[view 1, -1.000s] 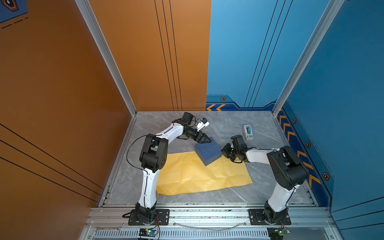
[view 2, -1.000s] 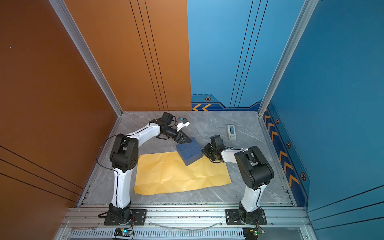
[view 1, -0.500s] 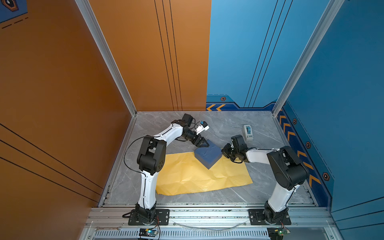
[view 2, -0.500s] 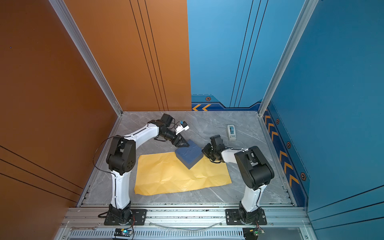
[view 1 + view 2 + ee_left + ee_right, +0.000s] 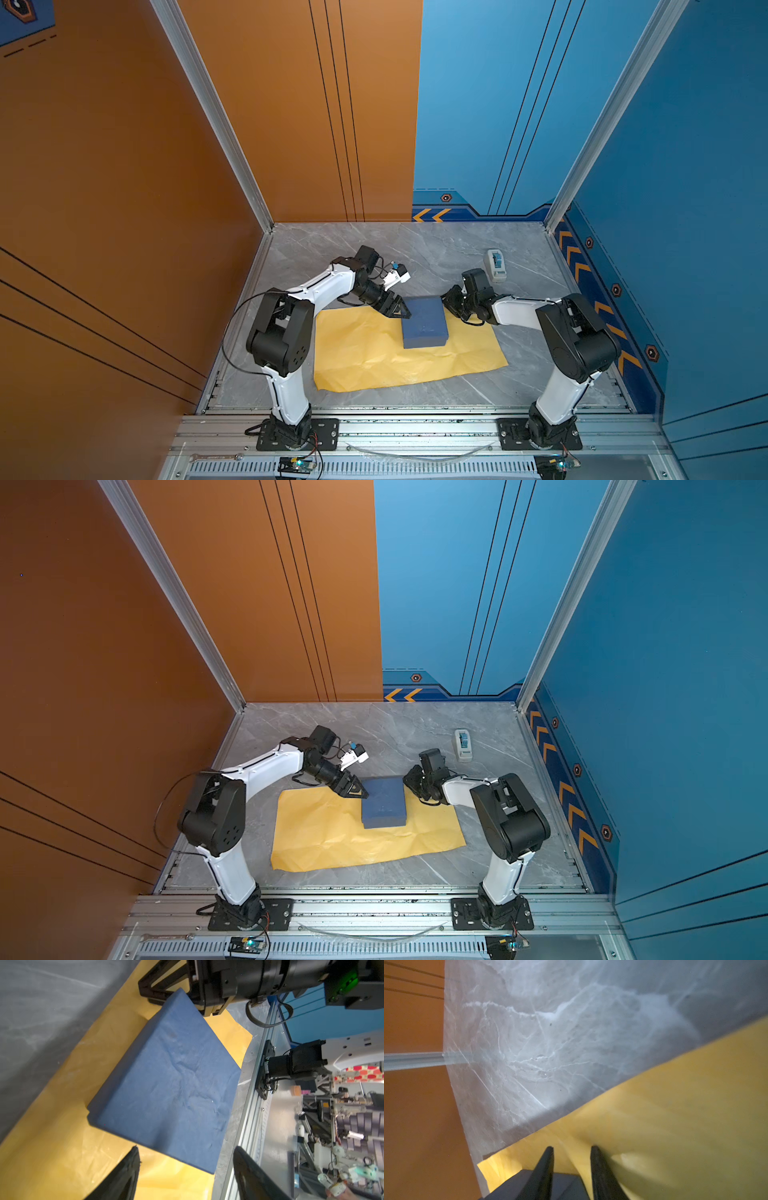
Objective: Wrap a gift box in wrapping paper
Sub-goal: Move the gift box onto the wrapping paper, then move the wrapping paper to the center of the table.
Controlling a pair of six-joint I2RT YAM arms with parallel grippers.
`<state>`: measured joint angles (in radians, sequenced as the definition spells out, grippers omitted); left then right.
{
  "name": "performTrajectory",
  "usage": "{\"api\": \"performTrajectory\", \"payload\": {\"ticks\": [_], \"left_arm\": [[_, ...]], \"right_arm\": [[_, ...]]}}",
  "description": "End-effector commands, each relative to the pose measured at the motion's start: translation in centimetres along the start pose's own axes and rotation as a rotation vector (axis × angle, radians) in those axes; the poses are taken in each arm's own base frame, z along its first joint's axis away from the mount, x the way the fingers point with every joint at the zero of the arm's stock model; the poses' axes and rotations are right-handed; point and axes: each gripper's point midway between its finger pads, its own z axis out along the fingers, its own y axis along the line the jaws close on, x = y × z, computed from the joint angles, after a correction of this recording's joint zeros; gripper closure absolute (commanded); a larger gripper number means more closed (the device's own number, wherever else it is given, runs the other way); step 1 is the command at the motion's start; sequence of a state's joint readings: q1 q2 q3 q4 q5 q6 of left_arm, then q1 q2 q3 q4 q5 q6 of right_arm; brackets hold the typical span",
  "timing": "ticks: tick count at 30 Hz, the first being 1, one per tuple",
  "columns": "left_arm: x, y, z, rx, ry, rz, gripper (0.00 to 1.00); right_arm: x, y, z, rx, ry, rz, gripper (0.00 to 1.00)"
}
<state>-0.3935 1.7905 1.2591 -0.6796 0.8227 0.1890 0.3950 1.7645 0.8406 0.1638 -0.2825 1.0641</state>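
The navy gift box lies flat on the far edge of the pale yellow wrapping paper, which is spread creased on the table. My left gripper is open at the box's far left corner. In the left wrist view its wide-apart tips flank a corner of the box without touching it. My right gripper is low at the far right corner. Its jaws stand apart over the paper and the box edge.
A white tape dispenser stands on the grey marble table behind the right arm. Orange and blue walls close in the left, back and right sides. An aluminium rail runs along the front, with a wrench below it.
The box has turned from a diagonal lie to square with the table and slid further onto the paper. The left gripper has swung nearer with it. The right gripper's jaws have parted.
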Motion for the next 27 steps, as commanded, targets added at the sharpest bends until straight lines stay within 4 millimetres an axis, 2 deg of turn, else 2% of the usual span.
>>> {"api": "performTrajectory", "payload": {"ticks": [1, 4, 6, 9, 12, 16, 19, 22, 27], "left_arm": [[-0.2, 1.8, -3.0, -0.113, -0.129, -0.167, 0.28], [0.9, 3.4, -5.3, -0.238, -0.232, -0.304, 0.28], [3.6, 4.8, -5.7, -0.333, -0.258, -0.422, 0.27], [7.3, 6.4, -6.0, -0.426, -0.307, -0.585, 0.27], [10.0, 7.4, -5.4, -0.455, -0.325, -0.669, 0.27], [11.8, 8.6, -5.1, -0.511, -0.306, -0.705, 0.27], [12.6, 9.4, -4.6, -0.529, -0.279, -0.717, 0.28], [13.3, 10.3, -4.0, -0.545, -0.251, -0.728, 0.27], [13.9, 11.3, -3.2, -0.555, -0.224, -0.73, 0.27]], "right_arm": [[-0.6, 0.4, -2.0, 0.05, -0.037, -0.067, 0.53], [-1.6, 1.0, -4.7, 0.07, -0.071, -0.124, 0.45], [-1.8, -0.1, -6.4, 0.116, -0.065, -0.145, 0.42], [-1.6, -3.9, -9.0, 0.227, -0.007, -0.164, 0.37], [-1.0, -7.9, -10.6, 0.289, 0.079, -0.146, 0.34], [-1.2, -11.5, -12.4, 0.345, 0.133, -0.116, 0.33], [-0.9, -13.3, -13.0, 0.374, 0.18, -0.075, 0.33], [0.3, -14.1, -12.5, 0.364, 0.256, -0.058, 0.33], [1.7, -13.0, -10.4, 0.232, 0.375, -0.059, 0.34]]}}
